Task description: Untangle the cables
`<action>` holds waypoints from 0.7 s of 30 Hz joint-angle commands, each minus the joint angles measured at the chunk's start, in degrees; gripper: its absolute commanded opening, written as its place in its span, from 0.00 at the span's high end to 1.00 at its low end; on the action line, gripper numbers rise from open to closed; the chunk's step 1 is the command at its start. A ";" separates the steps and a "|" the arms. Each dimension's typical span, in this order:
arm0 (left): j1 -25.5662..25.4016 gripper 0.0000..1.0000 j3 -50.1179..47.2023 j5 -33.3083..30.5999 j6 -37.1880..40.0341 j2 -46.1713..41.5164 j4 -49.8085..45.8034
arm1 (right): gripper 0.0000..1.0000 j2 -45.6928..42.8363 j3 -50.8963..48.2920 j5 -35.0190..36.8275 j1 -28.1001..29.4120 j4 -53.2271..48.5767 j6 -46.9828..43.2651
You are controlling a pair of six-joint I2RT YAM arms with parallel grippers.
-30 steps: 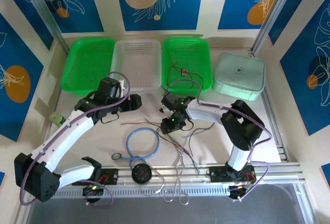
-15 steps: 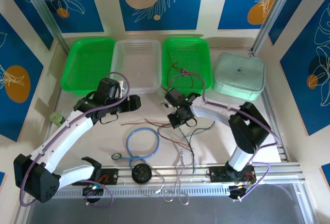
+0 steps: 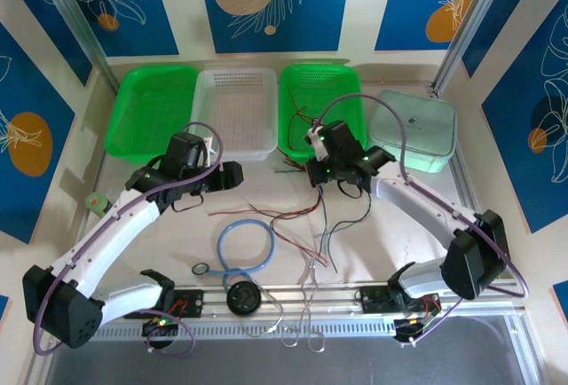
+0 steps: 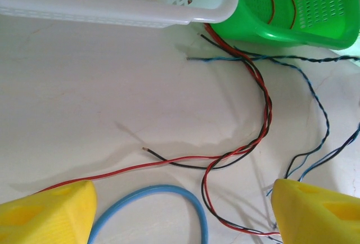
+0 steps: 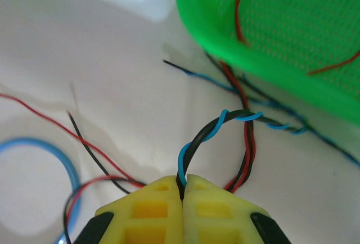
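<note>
The cables (image 3: pixel 297 225) are a loose red, black and bluish mess on the bench (image 3: pixel 177 247), right in front of the green basket (image 3: pixel 321 69), and a couple of red strands are lying inside it too. One black-and-blue twisted pair (image 5: pixel 216 127) is pinched between the right fingers (image 5: pixel 163 204), which are squeezed together on it. The left fingers (image 4: pixel 48 213) are spread wide apart, hovering over the light-blue tube loop (image 4: pixel 152 190) and a red/black strand, near the white basket (image 4: pixel 112 2).

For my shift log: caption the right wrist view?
Right claw shut on a twisted black-and-blue cable beside the green basket.
</note>
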 commanded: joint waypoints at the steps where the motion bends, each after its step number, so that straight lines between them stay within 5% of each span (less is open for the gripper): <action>1: -0.48 0.21 1.49 1.43 0.50 -0.88 3.05 | 1.00 -3.17 3.04 -5.78 -1.80 3.47 4.26; 21: -14.94 0.40 2.32 15.94 6.67 12.08 32.01 | 1.00 -8.94 11.33 -9.42 -4.96 1.92 17.00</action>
